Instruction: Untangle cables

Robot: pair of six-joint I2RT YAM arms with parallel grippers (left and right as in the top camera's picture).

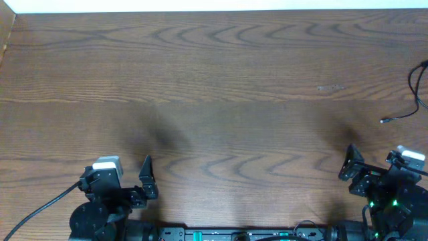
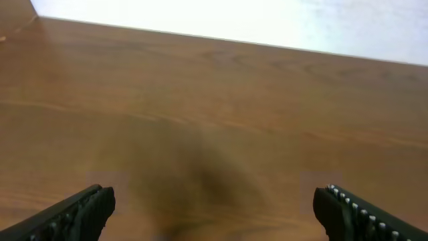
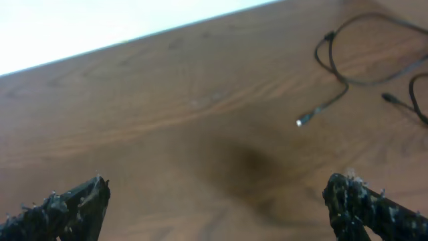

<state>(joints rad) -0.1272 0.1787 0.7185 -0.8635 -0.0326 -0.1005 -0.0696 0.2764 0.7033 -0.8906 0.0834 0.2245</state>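
Thin black cables [image 1: 416,94] lie at the far right edge of the table, partly cut off by the frame; one loose end with a silver plug tip [image 1: 384,120] points left. The right wrist view shows a cable loop [image 3: 348,79], its silver tip [image 3: 299,122] and a second cord [image 3: 413,100] ahead and to the right of my right gripper [image 3: 217,194]. That gripper [image 1: 378,159] stands open near the front right edge, nothing between its fingers. My left gripper [image 1: 130,167] is open at the front left, over bare wood [image 2: 214,201], far from the cables.
The brown wooden table [image 1: 214,87] stretches between the arms and the white back edge [image 1: 214,5]. A thick black arm cable [image 1: 40,207] runs off the front left corner.
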